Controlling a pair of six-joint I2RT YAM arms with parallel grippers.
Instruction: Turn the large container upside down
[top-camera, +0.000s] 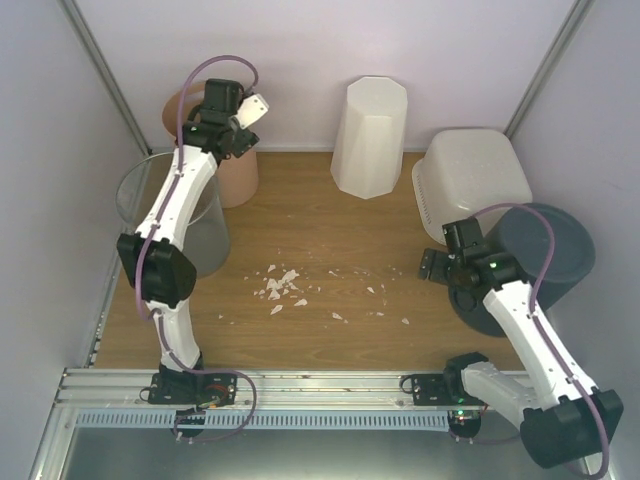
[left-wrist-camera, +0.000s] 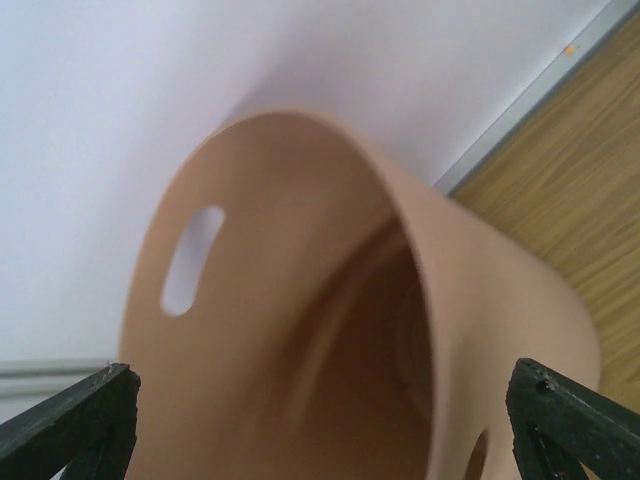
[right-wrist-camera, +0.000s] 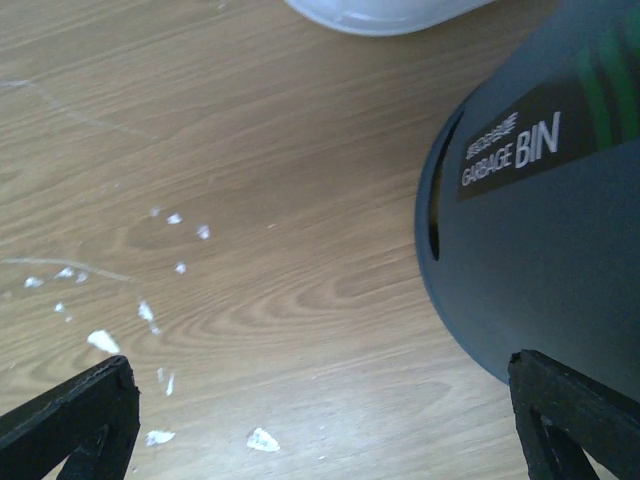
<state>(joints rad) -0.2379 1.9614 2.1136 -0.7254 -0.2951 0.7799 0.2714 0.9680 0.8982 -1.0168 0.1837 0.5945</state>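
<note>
White plastic large container (top-camera: 472, 178) sits base-up at far right.
Left gripper (left-wrist-camera: 320, 420) spread wide over the peach bin (left-wrist-camera: 300, 330); right gripper (right-wrist-camera: 320, 420), equally wide, beside the dark grey bin (right-wrist-camera: 540, 250).

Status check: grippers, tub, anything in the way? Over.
Left gripper open at peach bin. Right gripper open, empty. Tub looks bottom-up, back right. Grey bin close beside it.

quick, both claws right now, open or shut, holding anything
left claw: open, holding nothing, facing the peach bin
right claw: open, holding nothing, beside the dark garbage bin
</note>
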